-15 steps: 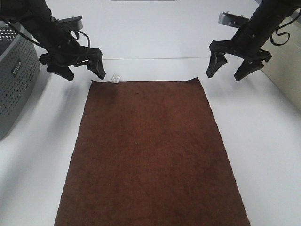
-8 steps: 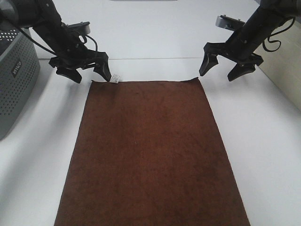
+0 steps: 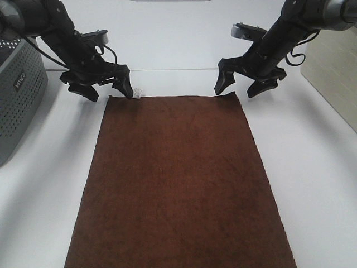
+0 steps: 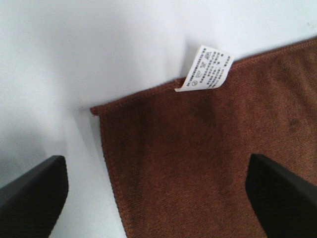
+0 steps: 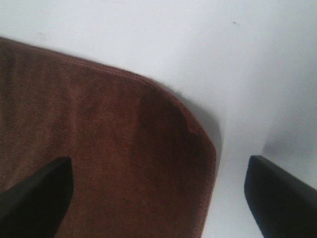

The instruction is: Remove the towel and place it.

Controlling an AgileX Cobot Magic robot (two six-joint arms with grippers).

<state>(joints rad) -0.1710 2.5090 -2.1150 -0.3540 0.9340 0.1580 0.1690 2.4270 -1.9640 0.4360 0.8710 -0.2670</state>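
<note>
The dark brown towel (image 3: pixel 178 178) lies flat on the white table, long side running from far to near. Its small white tag (image 3: pixel 136 92) sticks out at the far left corner. My left gripper (image 3: pixel 106 91) is open and hovers over that far left corner; in the left wrist view the corner (image 4: pixel 99 110) and tag (image 4: pixel 205 69) lie between its fingertips (image 4: pixel 34 191). My right gripper (image 3: pixel 234 89) is open over the far right corner, which shows slightly curled in the right wrist view (image 5: pixel 198 139). Neither gripper holds anything.
A grey perforated basket (image 3: pixel 17 95) stands at the left edge of the table. A beige panel (image 3: pixel 334 72) stands at the far right. White table surface (image 3: pixel 178 44) lies beyond the towel.
Both grippers have moved inward and down toward the towel's far corners. The right one travelled left, the left one right toward the tag. The towel has not moved.
</note>
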